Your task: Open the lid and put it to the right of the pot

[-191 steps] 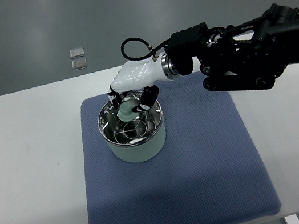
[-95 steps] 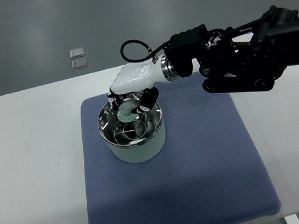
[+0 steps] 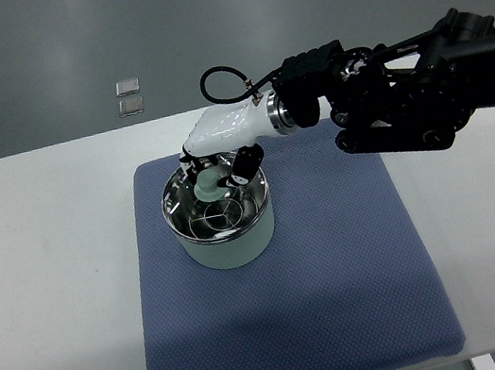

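A pale green pot (image 3: 229, 246) with a shiny steel rim stands on the blue mat (image 3: 342, 283), toward its upper left. A glass lid (image 3: 219, 211) lies in the pot's mouth, with a mint-green knob (image 3: 206, 185) at its top. My right hand (image 3: 217, 173), white with dark fingertips, reaches in from the right on a black arm (image 3: 405, 100). Its fingers are curled around the knob from above. I cannot tell whether the lid still rests on the rim.
The mat lies on a white table (image 3: 43, 278); to the right of the pot the mat is bare. Two small clear squares (image 3: 128, 96) lie on the grey floor beyond the table's far edge.
The right hand and the knob are practically where they were; the pot has not moved.
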